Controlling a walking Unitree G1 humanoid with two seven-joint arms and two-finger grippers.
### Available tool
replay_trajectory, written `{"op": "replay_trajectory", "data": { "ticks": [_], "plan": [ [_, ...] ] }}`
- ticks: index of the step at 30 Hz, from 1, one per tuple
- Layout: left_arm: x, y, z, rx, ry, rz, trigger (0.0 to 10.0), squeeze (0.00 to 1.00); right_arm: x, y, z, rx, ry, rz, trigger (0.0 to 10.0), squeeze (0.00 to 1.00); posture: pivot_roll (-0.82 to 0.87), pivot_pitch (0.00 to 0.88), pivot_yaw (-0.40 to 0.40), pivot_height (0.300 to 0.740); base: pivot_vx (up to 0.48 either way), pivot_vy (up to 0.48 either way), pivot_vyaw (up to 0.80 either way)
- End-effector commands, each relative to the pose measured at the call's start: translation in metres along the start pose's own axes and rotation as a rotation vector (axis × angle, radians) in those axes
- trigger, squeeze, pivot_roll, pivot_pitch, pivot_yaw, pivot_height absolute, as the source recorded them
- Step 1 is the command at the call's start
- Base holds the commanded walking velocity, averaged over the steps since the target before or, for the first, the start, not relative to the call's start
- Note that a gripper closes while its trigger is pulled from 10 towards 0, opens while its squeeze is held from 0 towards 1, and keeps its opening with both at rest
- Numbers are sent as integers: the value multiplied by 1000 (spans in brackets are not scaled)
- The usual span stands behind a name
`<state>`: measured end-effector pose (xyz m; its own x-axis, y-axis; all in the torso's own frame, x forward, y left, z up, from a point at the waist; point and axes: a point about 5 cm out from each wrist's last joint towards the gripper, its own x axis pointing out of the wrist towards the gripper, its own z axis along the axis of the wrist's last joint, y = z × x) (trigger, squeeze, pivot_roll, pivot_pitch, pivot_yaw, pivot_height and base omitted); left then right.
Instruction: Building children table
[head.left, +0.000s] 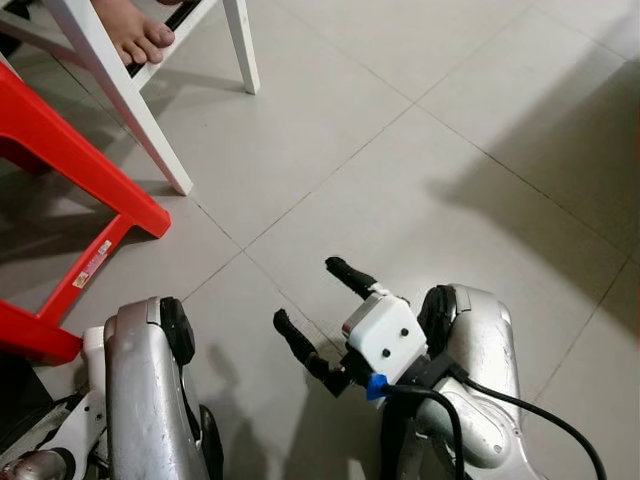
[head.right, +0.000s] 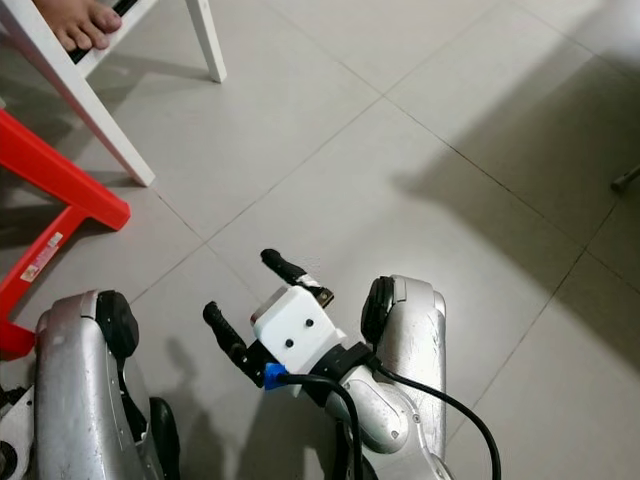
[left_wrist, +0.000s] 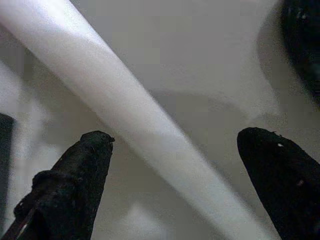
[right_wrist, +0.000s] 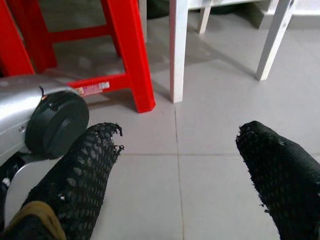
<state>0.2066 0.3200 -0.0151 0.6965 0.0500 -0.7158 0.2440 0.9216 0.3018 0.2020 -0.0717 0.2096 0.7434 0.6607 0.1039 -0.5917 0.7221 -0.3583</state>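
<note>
While both silver arms sit low over the grey tiled floor (head.left: 420, 170), the right gripper (head.left: 320, 300) has its two black fingers spread wide and empty. The left gripper (left_wrist: 175, 165) is equally parted over a white table leg. Beyond stand one red plastic stool (head.left: 70, 170) and two white wooden table legs (head.left: 120, 90), with one bare foot (head.left: 135, 30) behind.
</note>
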Motion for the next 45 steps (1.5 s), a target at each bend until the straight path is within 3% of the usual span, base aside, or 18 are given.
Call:
{"op": "replay_trajectory", "data": {
  "ticks": [1, 2, 3, 6, 7, 8, 9, 12, 31, 35, 38, 40, 41, 42, 43, 44, 45],
  "plan": [
    [-5, -12, -31, -97, 105, -17, 10000, 0, -5, 6, 2, 10, 4, 28, 10000, 0, -113, 553, -56, 300, 0, 0, 0],
    [-5, -12, -31, -97, 105, -17, 10000, 0, -5, 6, 2, 10, 4, 28, 10000, 0, -113, 553, -56, 300, 0, 0, 0],
    [-5, -16, -36, -168, 123, -6, 10000, 0, -5, 6, 3, 15, 5, 29, 10000, 0, -112, 555, -55, 300, 0, 0, 0],
    [-5, -16, -36, -168, 123, -6, 10000, 0, -5, 6, 3, 15, 5, 29, 10000, 0, -112, 555, -55, 300, 0, 0, 0],
    [-6, -18, -41, -243, 144, 7, 10000, 0, -5, 6, 3, 22, 5, 30, 10000, 0, -111, 558, -55, 300, 0, 0, 0],
    [-6, -18, -41, -243, 144, 7, 10000, 0, -5, 6, 3, 22, 5, 30, 10000, 0, -111, 558, -55, 300, 0, 0, 0],
    [-7, -22, -49, -311, 186, -6, 10000, 0, -4, 6, 4, 33, 3, 29, 10000, 0, -111, 564, -57, 300, 0, 0, 0],
    [-10, -33, -61, -375, 247, -63, 10000, 0, -1, 8, 5, 48, 1, 35, 10000, 0, -107, 567, -56, 300, 0, 0, 0],
    [-21, -62, -90, -416, 413, -181, 10000, 0, -2, 14, 7, 70, 16, 64, 10000, 0, -130, 576, -63, 300, 0, 0, 0],
    [-23, -59, -92, -398, 437, -184, 10000, 0, -2, 15, 9, 76, 17, 68, 10000, 0, -136, 584, -65, 300, 0, 0, 0],
    [-26, -36, -88, -357, 396, -140, 10000, 0, -2, 16, 10, 85, 17, 68, 10000, 0, -135, 594, -65, 300, 0, 0, 0],
    [-26, -36, -88, -357, 396, -140, 10000, 0, -2, 16, 10, 85, 17, 68, 10000, 0, -135, 594, -65, 300, 0, 0, 0],
    [-28, -24, -85, -317, 365, -122, 10000, 0, -2, 15, 10, 87, 15, 67, 10000, 0, -130, 590, -64, 300, 0, 0, 0],
    [-28, -24, -85, -317, 365, -122, 10000, 0, -2, 15, 10, 87, 15, 67, 10000, 0, -130, 590, -64, 300, 0, 0, 0],
    [-32, -13, -85, -251, 344, -111, 10000, 0, 0, 14, 11, 88, 12, 65, 10000, 0, -125, 585, -66, 300, 0, 0, 0],
    [-32, -13, -85, -251, 344, -111, 10000, 0, 0, 14, 11, 88, 12, 65, 10000, 0, -125, 585, -66, 300, 0, 0, 0],
    [-36, -6, -87, -197, 335, -105, 10000, 0, 2, 13, 11, 88, 8, 64, 10000, 0, -123, 587, -65, 300, 0, 0, 0]
  ]
}}
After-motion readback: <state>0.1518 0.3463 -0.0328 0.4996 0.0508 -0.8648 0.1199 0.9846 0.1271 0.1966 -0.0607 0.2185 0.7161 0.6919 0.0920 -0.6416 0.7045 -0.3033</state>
